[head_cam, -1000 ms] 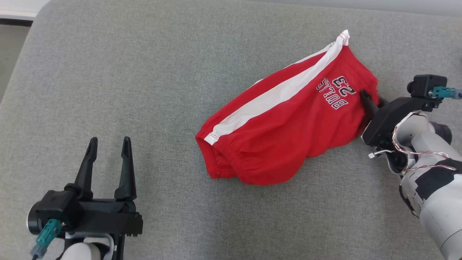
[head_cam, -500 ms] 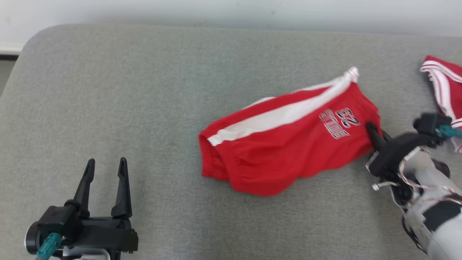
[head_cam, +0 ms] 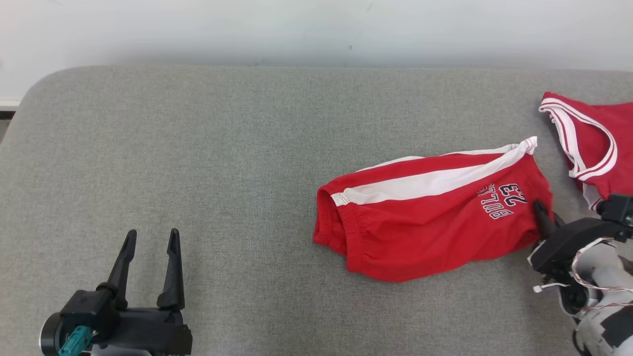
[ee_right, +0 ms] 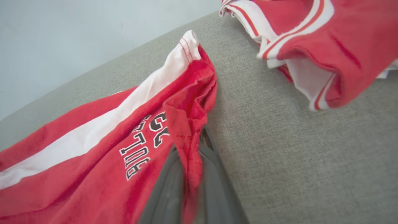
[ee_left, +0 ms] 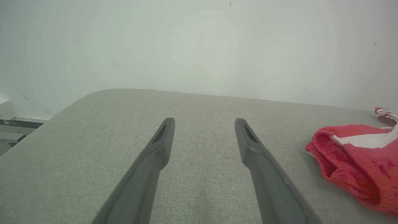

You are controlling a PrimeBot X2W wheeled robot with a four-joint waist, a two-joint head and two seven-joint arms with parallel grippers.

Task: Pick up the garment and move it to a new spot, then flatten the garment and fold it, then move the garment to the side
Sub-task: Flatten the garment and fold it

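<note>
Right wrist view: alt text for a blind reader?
The right gripper is shut on a pinched fold of red shorts with Bulls lettering and a white side stripe, lying on a grey fabric surface. A second red garment with white trim lies apart at upper right, a pale wall at upper left.

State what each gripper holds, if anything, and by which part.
Right gripper pinches the red shorts at the leg hem beside the print; left gripper holds nothing.

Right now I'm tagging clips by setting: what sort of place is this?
Likely an indoor clothes-folding test setup: a grey fabric-padded surface with a rounded corner stands against a bare pale wall, and red shorts and a second red-and-white garment lie on it.
</note>
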